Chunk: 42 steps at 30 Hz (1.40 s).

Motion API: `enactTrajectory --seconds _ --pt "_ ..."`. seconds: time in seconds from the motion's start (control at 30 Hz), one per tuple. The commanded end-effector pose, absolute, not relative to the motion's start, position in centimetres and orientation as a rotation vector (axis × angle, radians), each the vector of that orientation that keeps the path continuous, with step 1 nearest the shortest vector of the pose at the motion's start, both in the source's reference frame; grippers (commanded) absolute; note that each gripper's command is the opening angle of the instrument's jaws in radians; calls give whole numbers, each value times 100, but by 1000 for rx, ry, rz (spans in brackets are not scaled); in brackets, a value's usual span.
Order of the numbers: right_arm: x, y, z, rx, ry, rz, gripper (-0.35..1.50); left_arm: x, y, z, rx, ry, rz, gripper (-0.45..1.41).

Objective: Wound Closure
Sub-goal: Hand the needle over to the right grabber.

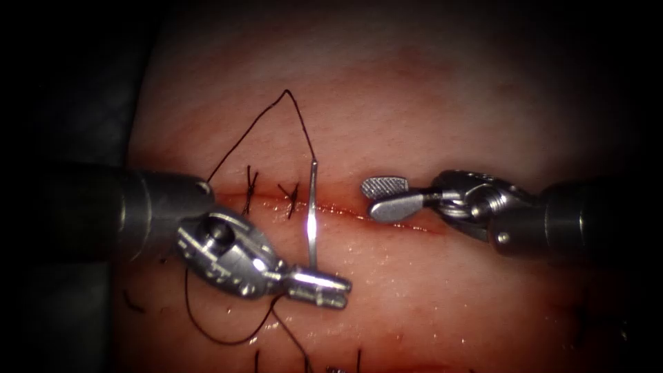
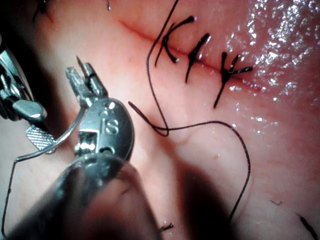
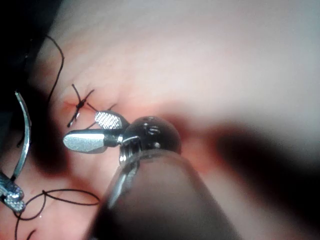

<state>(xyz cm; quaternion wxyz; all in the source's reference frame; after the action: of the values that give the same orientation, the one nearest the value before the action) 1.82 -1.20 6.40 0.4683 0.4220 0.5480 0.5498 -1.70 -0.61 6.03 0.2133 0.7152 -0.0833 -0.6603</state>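
My left tool [image 1: 333, 289] comes in from the left and is shut on the curved needle [image 1: 311, 221] near its lower end. The needle stands up across the cut [image 1: 345, 209], free of the tissue [image 1: 428, 103], with the thread [image 1: 286, 93] running from its upper end. In the left wrist view the same jaws [image 2: 84, 76] grip the needle [image 2: 50, 145]. My right tool [image 1: 382, 196] hovers over the cut just right of the needle, open and holding nothing. The right wrist view shows these open jaws [image 3: 92, 131] beside the needle [image 3: 24, 135].
Two tied stitches [image 1: 250, 188] [image 1: 291, 198] cross the cut left of the needle; the stitches [image 2: 197, 54] appear dark and knotted. Slack thread [image 1: 207, 331] loops over the tissue below the left tool. Red fluid lines the cut. Short cut thread ends [image 1: 359, 359] lie near the bottom edge.
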Motion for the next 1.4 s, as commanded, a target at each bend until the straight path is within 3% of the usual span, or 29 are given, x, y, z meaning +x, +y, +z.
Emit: enactTrajectory --seconds 0.03,0.63,1.4 --pt "194 -126 640 1033 1345 1349 109 -177 -61 611 1985 -231 -1832 -45" --pt "234 -138 620 1018 1320 1375 124 -179 -68 609 1987 -248 -1819 -45" --pt "251 -139 616 1099 1270 1446 123 -191 -77 607 1978 -260 -1819 -45"
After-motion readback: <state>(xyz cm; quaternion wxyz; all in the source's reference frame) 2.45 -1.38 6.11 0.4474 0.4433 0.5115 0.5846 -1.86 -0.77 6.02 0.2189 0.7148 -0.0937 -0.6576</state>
